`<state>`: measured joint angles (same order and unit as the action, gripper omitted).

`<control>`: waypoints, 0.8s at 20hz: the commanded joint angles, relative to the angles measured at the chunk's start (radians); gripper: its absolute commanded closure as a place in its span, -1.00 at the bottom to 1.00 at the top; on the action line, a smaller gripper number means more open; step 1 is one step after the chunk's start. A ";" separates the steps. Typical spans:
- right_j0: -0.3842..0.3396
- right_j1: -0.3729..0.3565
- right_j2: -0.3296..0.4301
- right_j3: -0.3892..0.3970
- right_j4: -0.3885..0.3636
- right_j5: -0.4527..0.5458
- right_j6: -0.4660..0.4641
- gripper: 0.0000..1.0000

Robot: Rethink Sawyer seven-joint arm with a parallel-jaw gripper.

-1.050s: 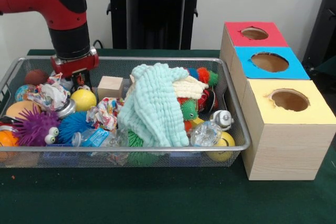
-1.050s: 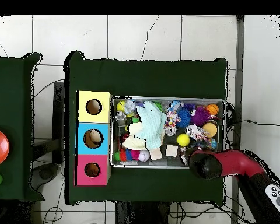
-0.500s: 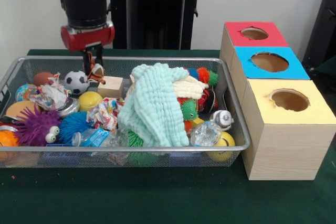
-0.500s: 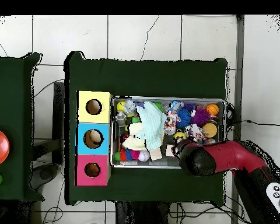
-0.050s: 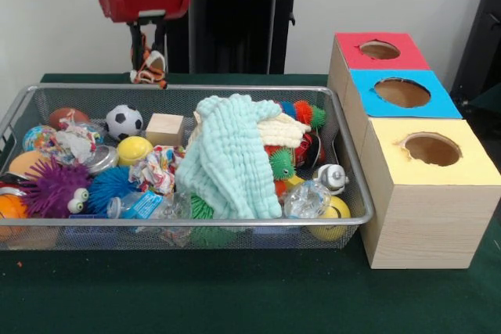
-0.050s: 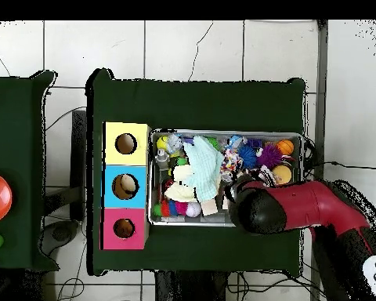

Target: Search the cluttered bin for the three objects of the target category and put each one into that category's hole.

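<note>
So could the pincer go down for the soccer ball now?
Probably not yet: the pincer is shut on a small crumpled item above the bin. The soccer ball itself lies uncovered on top.

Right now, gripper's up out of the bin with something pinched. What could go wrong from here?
1. The gripper holds a small crumpled white-and-orange item, and part of it dangles below the fingers; it may slip during the move.
2. If it drops, it could land back in the wire bin clutter.
3. The box holes are small; the floppy item could catch on a rim.
</note>
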<state>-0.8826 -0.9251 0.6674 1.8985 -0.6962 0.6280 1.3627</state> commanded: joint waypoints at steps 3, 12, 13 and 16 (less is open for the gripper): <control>0.122 -0.129 -0.047 0.146 0.083 0.062 0.128 1.00; 0.345 -0.093 -0.238 0.235 0.071 -0.129 0.392 1.00; 0.374 -0.085 -0.264 0.239 0.069 -0.150 0.417 1.00; 0.438 -0.062 -0.331 0.248 0.077 -0.213 0.462 1.00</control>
<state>-0.5149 -1.0294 0.5005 2.0374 -0.6311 0.5301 1.4354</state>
